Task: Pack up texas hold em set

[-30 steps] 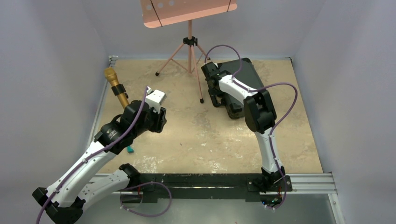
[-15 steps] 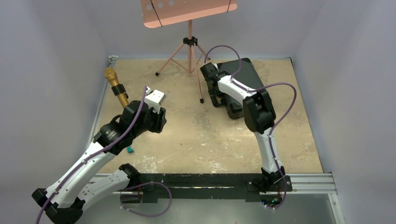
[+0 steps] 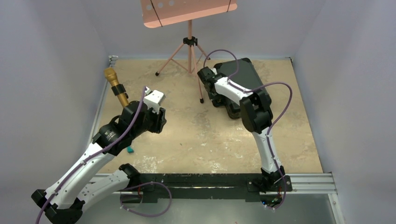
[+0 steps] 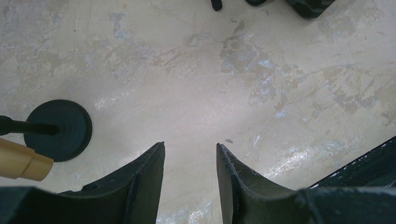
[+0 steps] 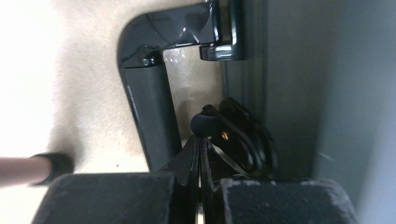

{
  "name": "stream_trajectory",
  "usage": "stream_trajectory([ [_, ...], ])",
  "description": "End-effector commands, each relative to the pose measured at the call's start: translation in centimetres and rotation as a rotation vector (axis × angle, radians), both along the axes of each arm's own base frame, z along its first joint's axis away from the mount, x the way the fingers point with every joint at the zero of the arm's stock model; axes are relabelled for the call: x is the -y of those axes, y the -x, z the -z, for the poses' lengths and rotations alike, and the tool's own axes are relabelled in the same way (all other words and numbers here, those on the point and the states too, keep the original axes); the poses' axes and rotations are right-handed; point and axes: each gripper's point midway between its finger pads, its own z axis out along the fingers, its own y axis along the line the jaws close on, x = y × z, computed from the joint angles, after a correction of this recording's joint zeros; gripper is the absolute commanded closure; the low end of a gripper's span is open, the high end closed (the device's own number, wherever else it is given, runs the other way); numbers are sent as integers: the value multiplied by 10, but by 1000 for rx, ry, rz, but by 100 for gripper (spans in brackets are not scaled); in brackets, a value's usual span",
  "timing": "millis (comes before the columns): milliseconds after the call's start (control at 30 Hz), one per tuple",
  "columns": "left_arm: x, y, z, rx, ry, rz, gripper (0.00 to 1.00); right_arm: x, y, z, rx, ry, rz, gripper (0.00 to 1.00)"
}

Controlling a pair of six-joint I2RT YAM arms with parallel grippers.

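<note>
**Right arm is parking on the case's latch edge**

Top cam: black case [image 3: 245, 77] is lying flat, looking shut. The right arm [image 3: 231, 86] is reaching its handle side; the left arm [image 3: 93, 158] is sitting well apart from the case.

Right wrist: right gripper [image 5: 201, 142], pinched shut and empty, is poking the latch [image 5: 233, 135] beside the case handle [image 5: 149, 107].

Left wrist: left gripper [image 4: 190, 147] is hovering part-open and empty, the case far off.

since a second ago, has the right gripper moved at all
Yes: in the top view the right gripper has shifted slightly down.
</note>
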Motion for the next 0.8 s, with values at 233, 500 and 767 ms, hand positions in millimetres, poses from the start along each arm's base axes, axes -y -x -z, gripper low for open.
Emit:
stream_trajectory([
  [233, 0, 0, -7, 34, 39, -1, 51, 65, 22, 38, -145, 242, 95, 100],
  [500, 0, 1, -9, 41, 41, -1, 51, 26, 8, -2, -60, -5, 22, 100],
  [767, -1, 1, -9, 45, 42, -4, 51, -2, -4, -54, 1, -152, -44, 100],
])
